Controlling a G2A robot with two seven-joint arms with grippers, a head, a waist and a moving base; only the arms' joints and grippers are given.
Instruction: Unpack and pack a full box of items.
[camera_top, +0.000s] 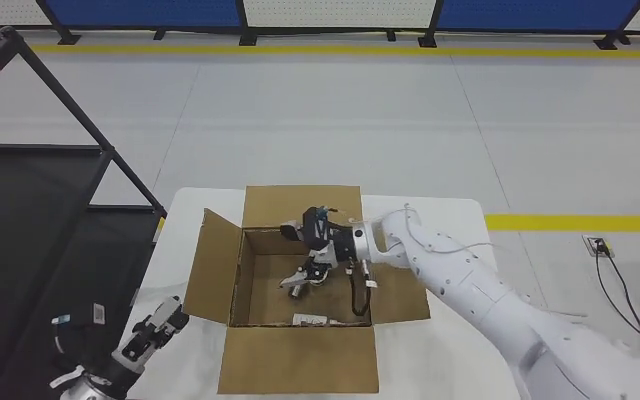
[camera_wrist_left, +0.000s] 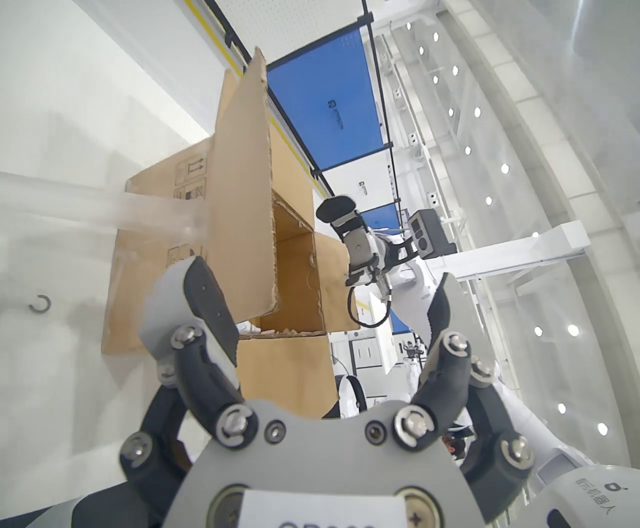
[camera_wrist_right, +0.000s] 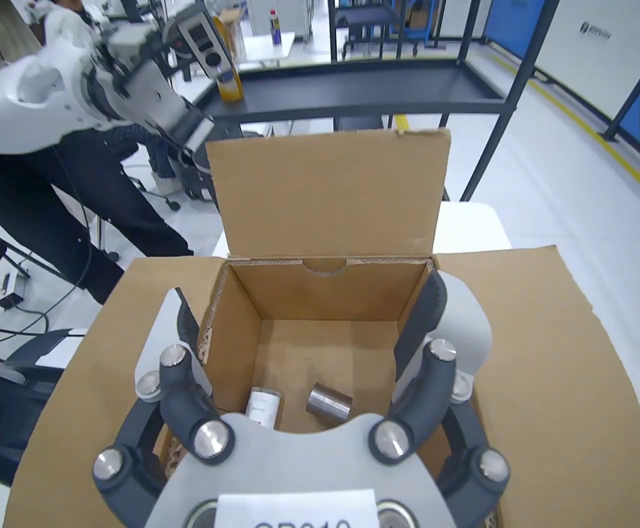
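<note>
Right gripper (camera_wrist_right: 307, 300) hangs low over the open box (camera_wrist_right: 325, 200), fingers spread wide and nothing between them. Down on the box floor there are 2 items, both lying on their sides: a short metal cylinder (camera_wrist_right: 327, 405) and, just beside it, a labelled tube (camera_wrist_right: 264, 405).

Here's the bit that matters. Both pieces sit almost straight beneath the open jaws, close under the palm. The metal cylinder's long axis seems to run roughly along the line between the 2 fingers, so closing as it stands would pinch it end to end. I'd guess a turn of the wrist is wanted first. The labelled tube lies the other way, crossing that line, and its sides look better placed for a squeeze. It rests near the box wall on the robot's side, and part of it is hidden under the palm.

Left gripper (camera_top: 170, 320) is spread open too and holds nothing. It sits outside the box at the near corner of the table (camera_top: 430, 215), beyond the raised side flap. The right arm is plainly the nearer one.
</note>
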